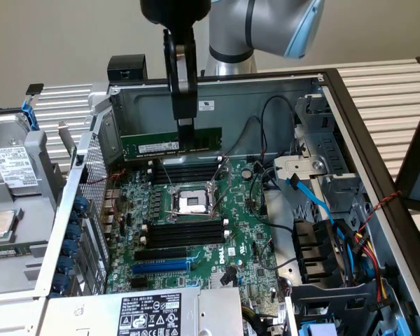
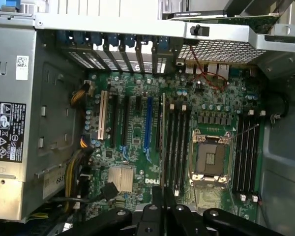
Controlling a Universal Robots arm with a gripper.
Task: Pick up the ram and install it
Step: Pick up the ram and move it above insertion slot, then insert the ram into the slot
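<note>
End effector clamped on ram, held level above the motherboard beside the memory slots between the processor socket and the blue slot; could tilt from the slightly off-centre grip; could miss its slot if lowered askew, jam on latches, or slip loose.

arm bent downward, jaws vertical, pinched closed

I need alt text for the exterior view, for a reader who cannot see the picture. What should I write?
A robot arm's hand grips a green ram stick, long edge level, above the motherboard inside an open computer case. A bare processor socket sits at the board's middle with black memory slots on both sides.
</note>
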